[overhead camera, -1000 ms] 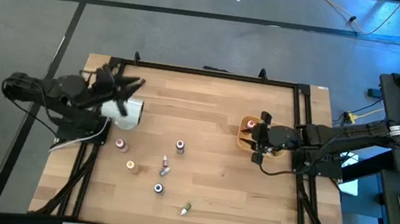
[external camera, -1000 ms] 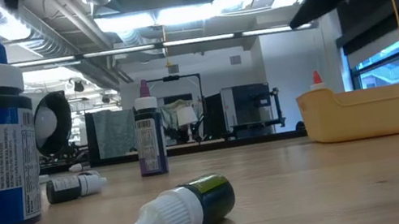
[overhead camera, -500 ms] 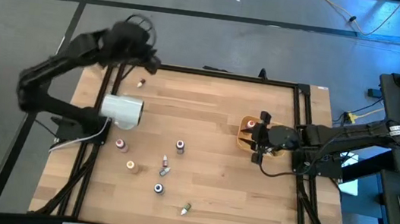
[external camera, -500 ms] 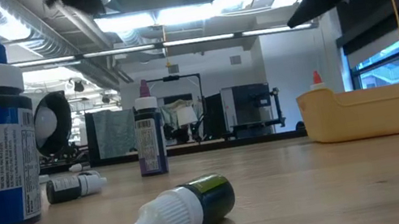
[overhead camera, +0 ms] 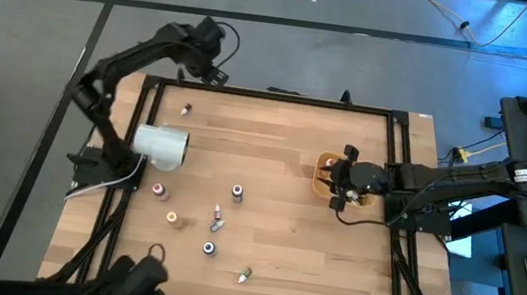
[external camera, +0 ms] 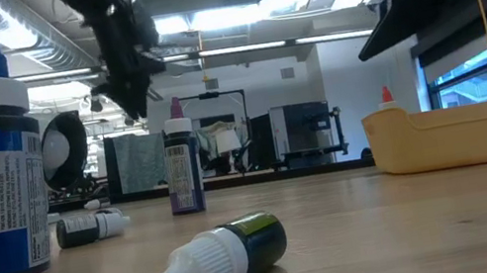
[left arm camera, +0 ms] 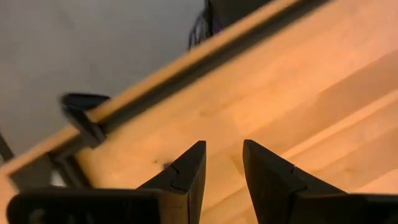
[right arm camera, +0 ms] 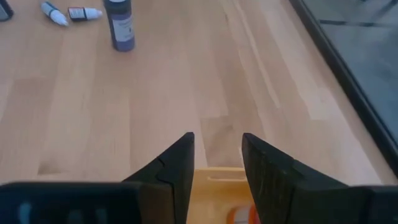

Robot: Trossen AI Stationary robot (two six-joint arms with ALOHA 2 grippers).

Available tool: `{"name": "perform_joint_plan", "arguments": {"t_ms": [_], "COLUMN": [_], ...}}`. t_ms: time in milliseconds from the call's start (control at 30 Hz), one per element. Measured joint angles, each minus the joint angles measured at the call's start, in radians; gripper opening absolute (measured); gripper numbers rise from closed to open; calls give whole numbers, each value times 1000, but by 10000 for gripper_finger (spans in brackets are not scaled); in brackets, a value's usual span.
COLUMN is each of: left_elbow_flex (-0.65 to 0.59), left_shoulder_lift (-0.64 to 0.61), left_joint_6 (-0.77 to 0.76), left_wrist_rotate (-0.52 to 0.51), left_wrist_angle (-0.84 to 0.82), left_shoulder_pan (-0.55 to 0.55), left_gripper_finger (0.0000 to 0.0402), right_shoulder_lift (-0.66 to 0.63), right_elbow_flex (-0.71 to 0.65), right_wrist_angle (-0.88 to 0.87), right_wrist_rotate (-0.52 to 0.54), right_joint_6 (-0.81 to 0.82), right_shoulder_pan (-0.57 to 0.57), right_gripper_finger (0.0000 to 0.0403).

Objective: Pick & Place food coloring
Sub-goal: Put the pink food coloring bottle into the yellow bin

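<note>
Several food coloring bottles stand or lie on the wooden table's left half, among them one upright [overhead camera: 237, 194], a green one on its side [external camera: 229, 254] and one alone at the far left [overhead camera: 185, 111]. My left gripper [overhead camera: 211, 69] hangs over the table's far edge near the far-left corner, pointing steeply down. Its fingers [left arm camera: 222, 146] are slightly apart with nothing between them. My right gripper [overhead camera: 338, 182] hovers open over the yellow tray [overhead camera: 323, 165] at the right. A red-capped bottle [right arm camera: 239, 214] stands in that tray.
A white cylinder [overhead camera: 161, 145] lies on its side near the left edge. A black frame [overhead camera: 270, 95] runs round the table. The middle and far right of the tabletop are bare wood. A dark shape [overhead camera: 132, 277] shows at the near left corner.
My left arm has swung from over the white cylinder at the left edge out to the far edge, and its gripper has tipped downward. The lone bottle at the far left, hidden under the arm before, now shows. My right gripper has barely moved.
</note>
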Motion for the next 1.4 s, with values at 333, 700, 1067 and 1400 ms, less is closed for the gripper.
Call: {"name": "perform_joint_plan", "arguments": {"t_ms": [333, 700, 1067, 1400], "left_elbow_flex": [0, -27, -242, -338], "left_shoulder_lift": [136, 143, 144, 143], "left_joint_6": [18, -164, -159, -156], "left_wrist_rotate": [-18, -129, -109, -109], "left_wrist_angle": [-75, -145, -20, 122], "left_shoulder_pan": [11, 10, 10, 44], "left_gripper_finger": [136, 221, 225, 228], "right_shoulder_lift": [0, 0, 0, 0], "right_elbow_flex": [0, 0, 0, 0], "right_wrist_angle": [-28, -61, -77, -77], "right_wrist_rotate": [-5, -6, -6, -5], "right_joint_6": [20, 50, 48, 50], "right_shoulder_pan": [0, 0, 0, 0], "right_gripper_finger": [137, 137, 137, 137]}}
